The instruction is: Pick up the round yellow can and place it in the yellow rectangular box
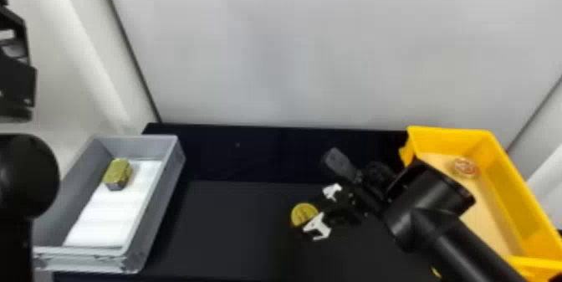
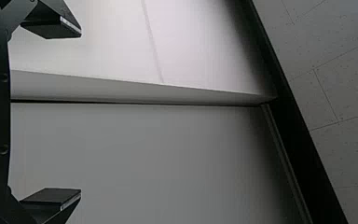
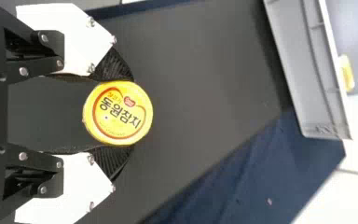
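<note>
Round yellow can at the tips of the right tool, pinched between both fingers.

Dark table, grey bin at left, yellow rectangular box at right

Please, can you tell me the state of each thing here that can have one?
Can: lid side up, between the right gripper's fingers
Right gripper: closed on the can
Left gripper: open, empty
Yellow box: open-topped, round item inside
Grey box: open-topped, white sheet and green block inside
</note>
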`<action>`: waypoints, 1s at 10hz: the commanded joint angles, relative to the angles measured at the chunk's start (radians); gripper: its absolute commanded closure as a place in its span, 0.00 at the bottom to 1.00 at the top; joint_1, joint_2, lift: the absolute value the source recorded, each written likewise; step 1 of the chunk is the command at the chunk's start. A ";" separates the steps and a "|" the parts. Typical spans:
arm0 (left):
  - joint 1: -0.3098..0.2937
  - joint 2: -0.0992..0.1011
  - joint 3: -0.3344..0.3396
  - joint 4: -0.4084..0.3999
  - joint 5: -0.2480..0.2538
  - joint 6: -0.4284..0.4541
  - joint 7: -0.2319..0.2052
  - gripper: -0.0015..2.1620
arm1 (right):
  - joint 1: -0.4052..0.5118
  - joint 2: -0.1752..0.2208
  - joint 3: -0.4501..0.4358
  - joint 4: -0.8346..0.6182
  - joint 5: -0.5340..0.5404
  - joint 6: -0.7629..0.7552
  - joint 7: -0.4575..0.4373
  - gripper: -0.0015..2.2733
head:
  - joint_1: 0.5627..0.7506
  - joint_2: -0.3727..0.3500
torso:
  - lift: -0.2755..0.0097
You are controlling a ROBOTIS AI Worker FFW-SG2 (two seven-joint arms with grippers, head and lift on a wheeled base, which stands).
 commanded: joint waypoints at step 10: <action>0.004 0.010 0.016 -0.030 -0.010 0.048 -0.004 0.04 | 0.067 -0.150 -0.494 -0.376 0.337 0.164 0.063 0.29 | 0.70 0.59 | 0.96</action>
